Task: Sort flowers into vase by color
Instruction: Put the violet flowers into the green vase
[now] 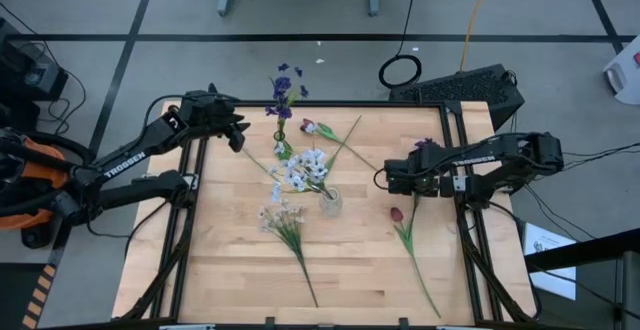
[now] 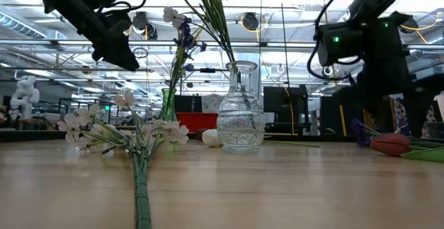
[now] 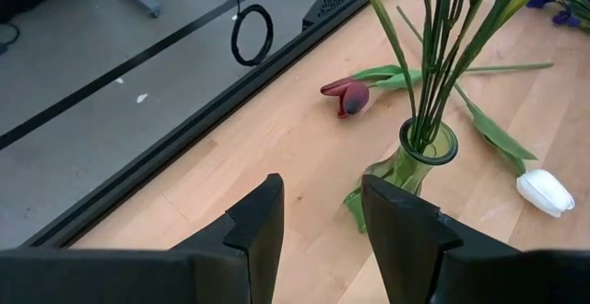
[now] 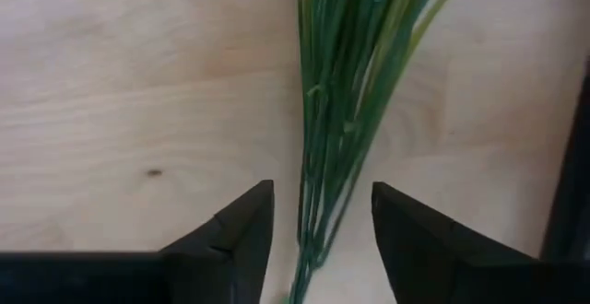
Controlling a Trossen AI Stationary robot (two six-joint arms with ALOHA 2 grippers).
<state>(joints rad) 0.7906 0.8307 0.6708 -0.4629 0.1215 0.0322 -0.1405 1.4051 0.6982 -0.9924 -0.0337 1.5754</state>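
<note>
A green vase [image 1: 283,148] [image 3: 426,146] holds purple flowers [image 1: 285,90]. A clear vase [image 1: 330,204] [image 2: 241,114] holds a pale spray [image 1: 305,170]. Flat on the table lie another pale spray [image 1: 282,216] [image 2: 125,135], a dark red tulip [image 1: 397,214] [image 2: 390,143], a second dark red tulip [image 3: 346,95] and a white tulip [image 3: 544,192]. My left gripper [image 1: 236,130] [image 3: 318,193] hovers open to the left of the green vase. My right gripper [image 1: 400,180] [image 4: 318,198] is open, pointing down above a bundle of green stems [image 4: 346,92] that carries a purple cluster [image 1: 425,145].
The table's dark frame [image 1: 455,140] runs close beside the right gripper. Open wood lies at the near side and near left of the table [image 1: 230,270]. A black cable loop [image 3: 252,35] lies on the floor past the far edge.
</note>
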